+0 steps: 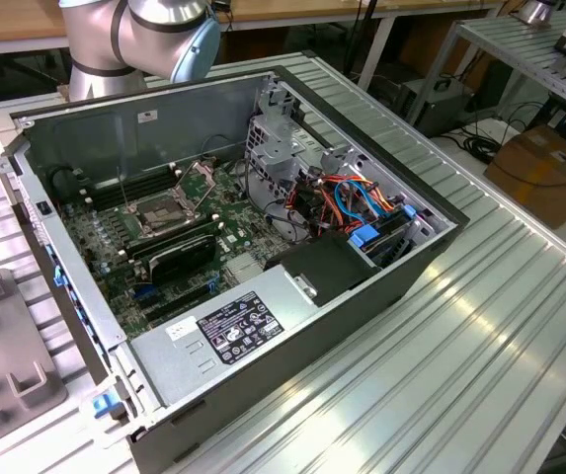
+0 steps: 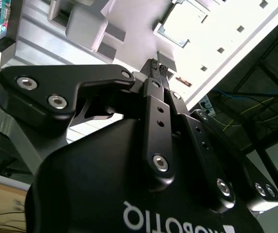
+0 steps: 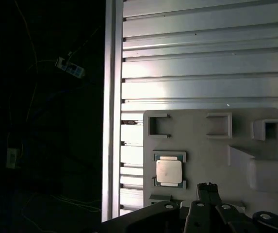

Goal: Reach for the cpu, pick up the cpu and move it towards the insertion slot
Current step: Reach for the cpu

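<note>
The cpu point(image 3: 169, 171) is a small silver-tan square lying flat in a nest of a grey fixture plate point(image 3: 202, 145). It also shows as a bright square point(image 2: 182, 24) in the second wrist view. My gripper point(image 3: 207, 188) hovers over the plate a short way beside the chip, apart from it. Its black fingertips point(image 2: 153, 65) are pressed together with nothing between them. The insertion slot point(image 1: 169, 209), a metal-framed socket with its bracket raised, sits on the motherboard inside the open case point(image 1: 362, 296).
The grey fixture plate point(image 1: 6, 375) lies at the exterior view's left, beside the case on the ribbed aluminium table point(image 1: 480, 326). The table's edge point(image 3: 112, 121) runs close to the plate, with dark floor beyond. Drive cages and cables point(image 1: 352, 197) crowd the case's far side.
</note>
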You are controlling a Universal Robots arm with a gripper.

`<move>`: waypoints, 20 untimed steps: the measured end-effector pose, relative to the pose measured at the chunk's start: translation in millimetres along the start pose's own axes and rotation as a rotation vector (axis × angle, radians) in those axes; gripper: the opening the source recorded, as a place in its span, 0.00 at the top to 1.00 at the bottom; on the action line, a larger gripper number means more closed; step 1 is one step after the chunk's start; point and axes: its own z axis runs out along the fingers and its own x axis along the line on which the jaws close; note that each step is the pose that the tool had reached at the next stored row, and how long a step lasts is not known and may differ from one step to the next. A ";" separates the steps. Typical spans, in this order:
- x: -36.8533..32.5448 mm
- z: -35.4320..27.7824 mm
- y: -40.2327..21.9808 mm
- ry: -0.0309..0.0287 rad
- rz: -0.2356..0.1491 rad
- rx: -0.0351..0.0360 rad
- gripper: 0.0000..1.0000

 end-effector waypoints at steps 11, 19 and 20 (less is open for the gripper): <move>2.2 0.0 0.0 0.0014 0.000 0.0000 0.89; 3.7 0.0 0.1 0.0027 0.000 0.0000 0.89; 3.8 0.0 0.1 0.0027 0.000 0.0000 0.89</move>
